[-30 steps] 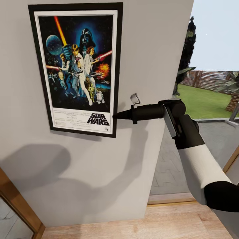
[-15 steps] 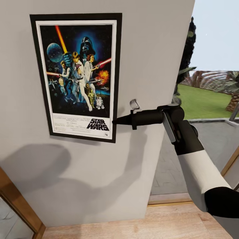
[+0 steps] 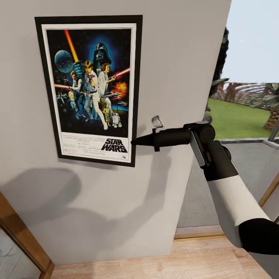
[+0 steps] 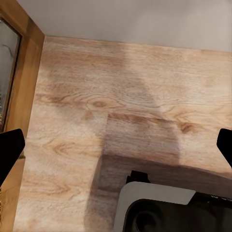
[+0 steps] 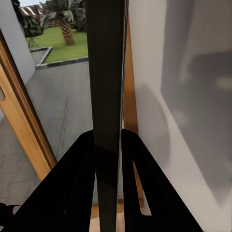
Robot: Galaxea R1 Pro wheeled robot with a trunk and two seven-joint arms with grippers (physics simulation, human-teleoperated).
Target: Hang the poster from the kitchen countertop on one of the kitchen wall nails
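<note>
The poster (image 3: 91,89), a Star Wars print in a thin black frame, stands upright and a little in front of the light-grey wall (image 3: 174,58). My right gripper (image 3: 135,142) is shut on the frame's lower right edge. In the right wrist view the frame's dark edge (image 5: 106,72) runs between the two black fingers (image 5: 72,179). My left gripper (image 4: 116,147) hangs open over the wooden floor, nothing between its fingertips (image 4: 9,150). The wall nail is hidden, and the kitchen countertop is out of view.
The wall ends at a corner (image 3: 209,97) right of my arm, with a paved yard and lawn (image 3: 240,120) beyond. A wooden frame with glass (image 3: 19,240) stands at the lower left. Light wood flooring (image 3: 155,263) lies below, and my base (image 4: 164,208) is under the left gripper.
The right gripper lowered the poster a little along the wall and straightened it. It has held still over the last half second.
</note>
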